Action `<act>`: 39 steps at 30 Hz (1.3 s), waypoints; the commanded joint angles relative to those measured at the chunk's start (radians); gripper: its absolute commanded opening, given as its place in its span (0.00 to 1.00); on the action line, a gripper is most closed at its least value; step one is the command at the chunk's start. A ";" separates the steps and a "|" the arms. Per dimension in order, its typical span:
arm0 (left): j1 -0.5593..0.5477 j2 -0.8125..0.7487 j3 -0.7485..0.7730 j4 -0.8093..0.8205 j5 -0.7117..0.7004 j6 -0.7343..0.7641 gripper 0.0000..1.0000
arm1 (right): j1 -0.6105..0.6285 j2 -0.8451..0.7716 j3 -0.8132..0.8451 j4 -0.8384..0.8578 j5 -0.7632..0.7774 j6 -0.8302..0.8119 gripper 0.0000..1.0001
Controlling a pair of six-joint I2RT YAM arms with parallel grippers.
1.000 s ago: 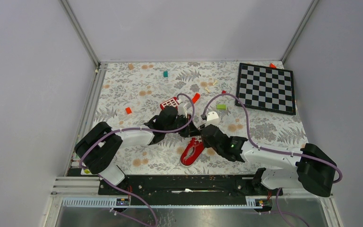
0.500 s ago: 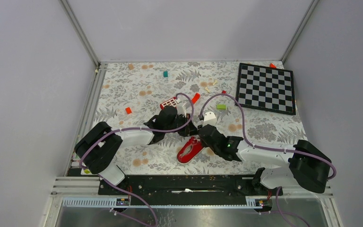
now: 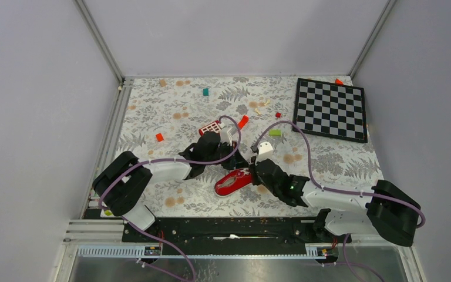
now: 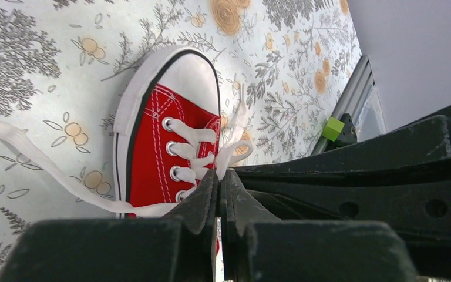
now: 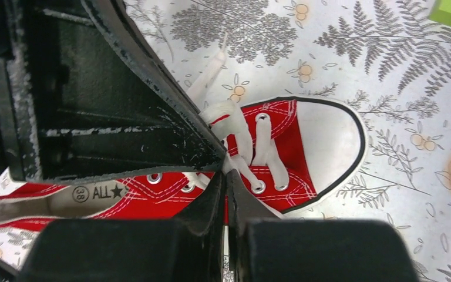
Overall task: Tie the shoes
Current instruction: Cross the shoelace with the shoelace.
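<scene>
Near the front centre of the floral-patterned tabletop (image 3: 170,117), a small red canvas low-top sneaker (image 3: 233,182) with a white rubber toe cap rests on its sole where the two arms meet. The left gripper (image 4: 218,176) is closed, its fingertips pinching a strand of white lace (image 4: 230,150) just above the eyelets. A loose lace end (image 4: 12,135) trails across the tabletop beside the sneaker. The right gripper (image 5: 225,175) is also closed, tips pressed into the lacing. Whether a strand is caught between them cannot be told. A black-and-white checkerboard (image 3: 330,110) lies well apart at the far right, and a red rectangular block with white squares (image 3: 210,127) lies behind the left arm.
</scene>
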 commanded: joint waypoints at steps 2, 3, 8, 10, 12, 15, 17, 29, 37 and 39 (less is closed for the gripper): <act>-0.015 -0.019 0.001 0.005 0.084 -0.008 0.00 | -0.020 -0.069 -0.132 0.273 -0.104 -0.069 0.00; -0.015 -0.020 -0.001 0.005 0.087 -0.008 0.00 | -0.022 -0.070 -0.158 0.307 -0.141 -0.065 0.00; -0.015 -0.030 -0.009 0.000 0.104 -0.008 0.00 | -0.031 -0.065 -0.272 0.522 -0.197 -0.006 0.00; -0.015 -0.033 -0.012 -0.004 0.112 -0.009 0.00 | -0.052 -0.057 -0.296 0.577 -0.247 0.034 0.00; -0.015 -0.039 -0.021 0.001 0.119 -0.012 0.00 | -0.082 -0.045 -0.309 0.615 -0.305 0.090 0.00; -0.014 -0.052 -0.035 0.002 0.120 -0.014 0.00 | -0.140 -0.023 -0.337 0.677 -0.401 0.161 0.00; -0.014 -0.057 -0.046 0.003 0.116 -0.014 0.00 | -0.183 -0.006 -0.351 0.711 -0.457 0.200 0.00; 0.001 -0.054 -0.075 0.042 0.129 -0.037 0.00 | -0.340 0.203 -0.351 0.999 -0.825 0.396 0.00; 0.028 -0.052 -0.083 0.045 0.143 -0.036 0.00 | -0.401 0.400 -0.333 1.275 -0.928 0.512 0.00; 0.035 -0.052 -0.087 0.045 0.145 -0.033 0.00 | -0.404 0.395 -0.328 1.273 -0.931 0.505 0.00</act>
